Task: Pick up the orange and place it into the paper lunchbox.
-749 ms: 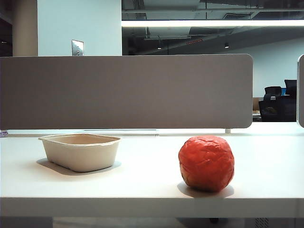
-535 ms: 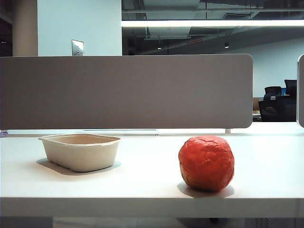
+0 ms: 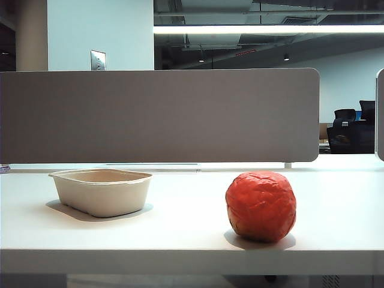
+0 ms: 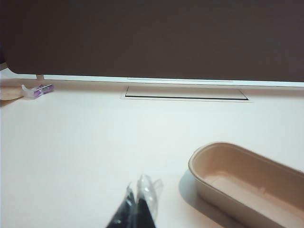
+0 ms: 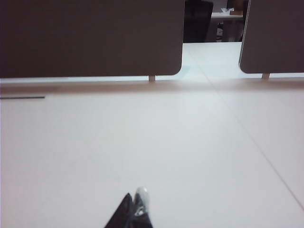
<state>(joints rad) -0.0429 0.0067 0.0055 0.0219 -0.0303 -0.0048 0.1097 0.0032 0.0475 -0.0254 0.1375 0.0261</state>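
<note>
On the white table (image 3: 180, 240), the orange (image 3: 260, 206) sits nearest, at the right close to the front edge, with the paper lunchbox (image 3: 102, 191) farther back on the left, well apart from it. The left gripper (image 4: 139, 199) and right gripper (image 5: 135, 204) hover well above the bare tabletop, jaws pressed together, holding nothing. Behind stands a grey divider panel (image 3: 159, 114).

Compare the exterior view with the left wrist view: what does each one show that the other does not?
Only the exterior view shows the orange, sitting on the table to the right of the lunchbox and apart from it. No arm appears there.

Only the left wrist view shows the left gripper, its fingers together over bare table, a small purple item near the divider, and a flat hatch set in the tabletop.

Both show the lunchbox, empty, the white table and the grey divider behind it.
</note>
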